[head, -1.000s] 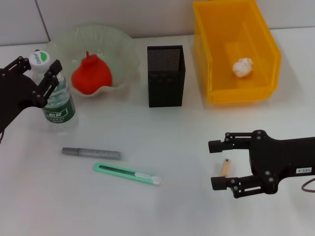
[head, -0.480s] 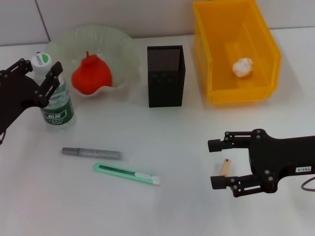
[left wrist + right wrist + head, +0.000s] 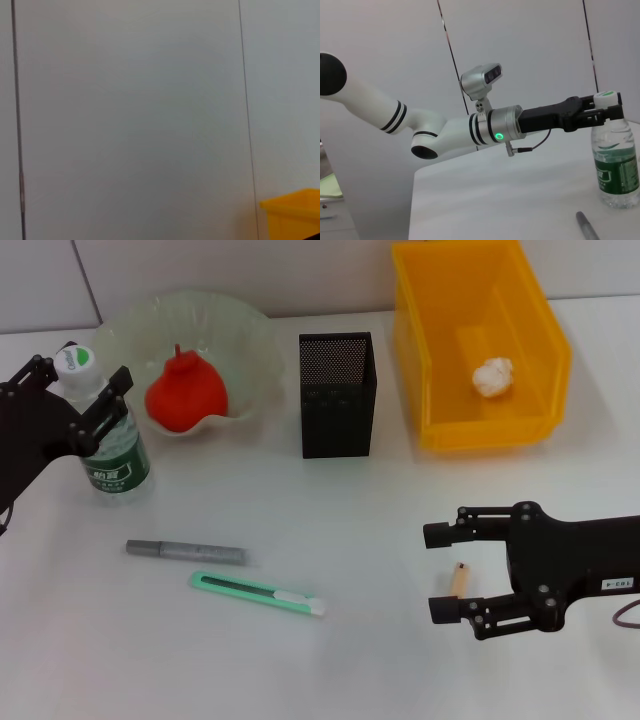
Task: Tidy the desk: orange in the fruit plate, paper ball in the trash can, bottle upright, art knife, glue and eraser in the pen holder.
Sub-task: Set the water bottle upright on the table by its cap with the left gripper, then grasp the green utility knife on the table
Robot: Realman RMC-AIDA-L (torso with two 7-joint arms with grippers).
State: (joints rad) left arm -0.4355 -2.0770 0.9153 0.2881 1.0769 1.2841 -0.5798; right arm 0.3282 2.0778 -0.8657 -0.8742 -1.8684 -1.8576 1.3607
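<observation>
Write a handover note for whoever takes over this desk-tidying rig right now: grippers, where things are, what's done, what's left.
Left gripper: open, straddling the neck of the upright bottle, near the fruit plate.
Right gripper: open, well above the desk, over a small tan stick lying there.
Done: orange is in the fruit plate; paper ball is in the trash can; bottle stands.
Left: art knife and the grey stick beside it lie on the desk in front of the pen holder; the tan stick also needs putting away.
</observation>
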